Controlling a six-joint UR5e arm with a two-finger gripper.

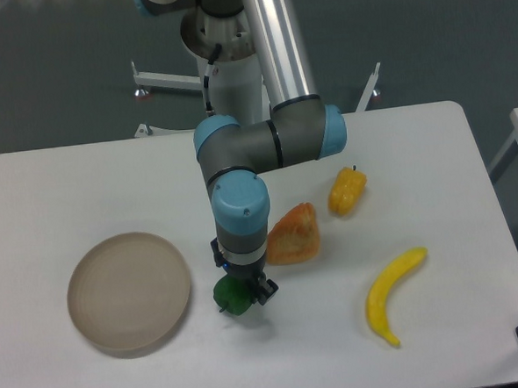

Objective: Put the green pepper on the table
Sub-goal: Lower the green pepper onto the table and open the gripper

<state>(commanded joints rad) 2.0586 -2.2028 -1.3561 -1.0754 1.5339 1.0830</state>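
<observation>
The green pepper (231, 297) is small, glossy and dark green. It sits low over the white table (56, 189), just right of the beige plate, partly hidden under my gripper (241, 293). My gripper points straight down and its fingers look closed around the pepper. I cannot tell whether the pepper touches the tabletop.
A round beige plate (129, 292) lies left of the gripper. A golden-brown wedge-shaped piece of bread lies just right of the arm's wrist. A yellow-orange pepper (347, 191) and a banana (394, 294) lie further right. The arm's base stands at the table's far edge.
</observation>
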